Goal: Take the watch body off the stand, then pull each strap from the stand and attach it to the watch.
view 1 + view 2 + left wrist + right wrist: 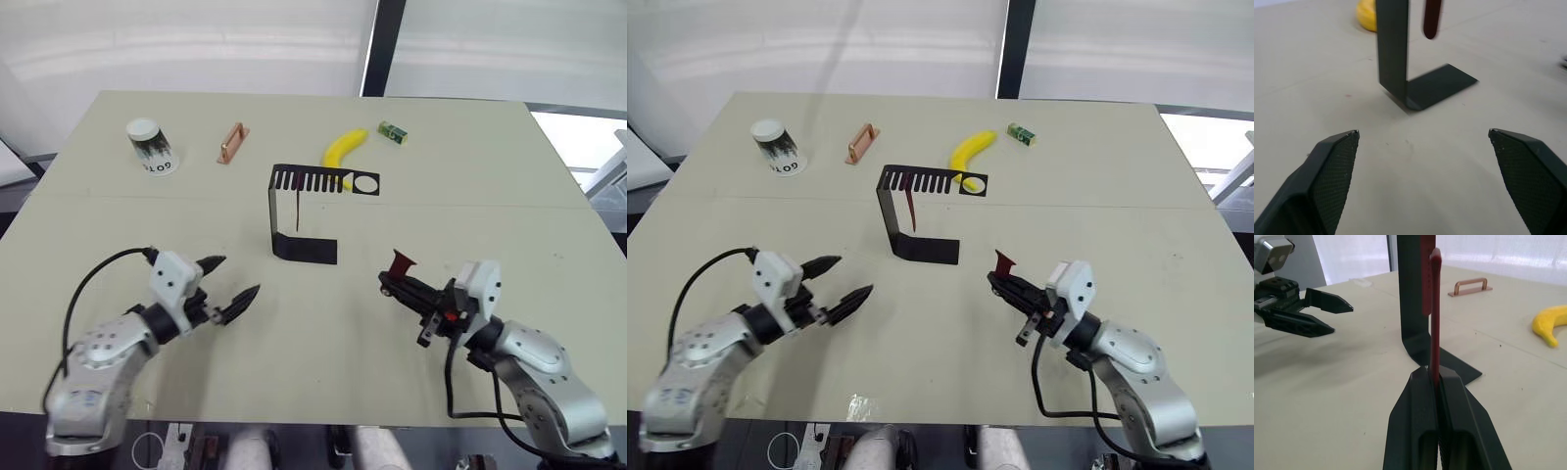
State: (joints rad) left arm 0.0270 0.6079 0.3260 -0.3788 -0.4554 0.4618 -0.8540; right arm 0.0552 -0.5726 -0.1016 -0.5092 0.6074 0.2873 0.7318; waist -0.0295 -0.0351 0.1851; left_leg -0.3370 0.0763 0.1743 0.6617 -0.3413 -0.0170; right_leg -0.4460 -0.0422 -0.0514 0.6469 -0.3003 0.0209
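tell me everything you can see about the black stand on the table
The stand is a black C-shaped bracket that looks like bent sheet metal: a flat base resting on the table, a narrow upright, and a top arm cut with comb slots and a round hole. It stands upright near the table's middle, beyond both claws, neither touching it. One dark red strap hangs from a slot beside the upright. The banana lies just behind the top arm. No watch body can be seen on it.

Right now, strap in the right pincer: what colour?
Dark red strap, shown best in the right wrist view.
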